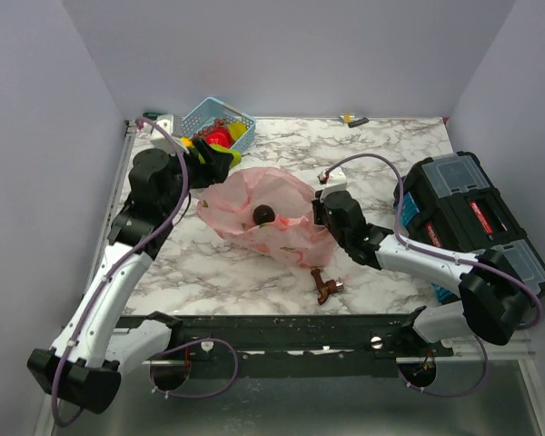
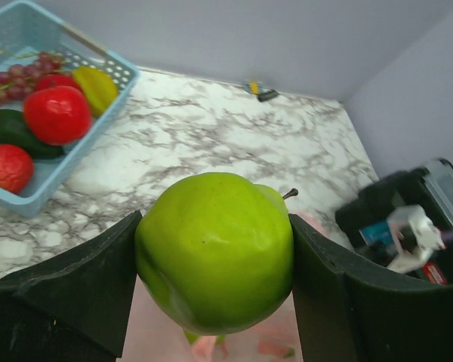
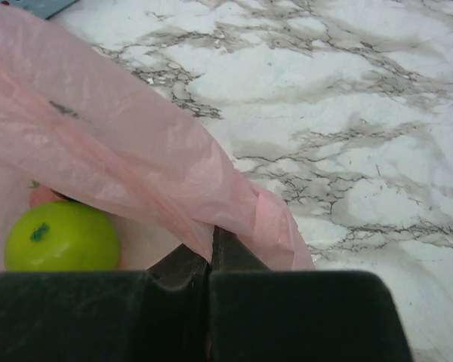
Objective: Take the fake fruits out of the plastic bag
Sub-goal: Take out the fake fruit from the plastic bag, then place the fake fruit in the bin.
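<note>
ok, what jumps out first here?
The green apple clamped in the left gripper fills the left wrist view. Mid-table lies the crumpled pink plastic bag, its edge pinched by the shut right gripper, with a yellow-green fruit inside. At the far left, a light blue basket holds red fruits.

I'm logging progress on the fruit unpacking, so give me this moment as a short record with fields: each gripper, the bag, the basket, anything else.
left gripper: holding a green apple above the bag
right gripper: shut on the bag's edge
bag: pink, open on the table; a yellow-green fruit and a dark round one inside
basket: red fruits, grapes
other: brown metal piece, black toolbox
</note>
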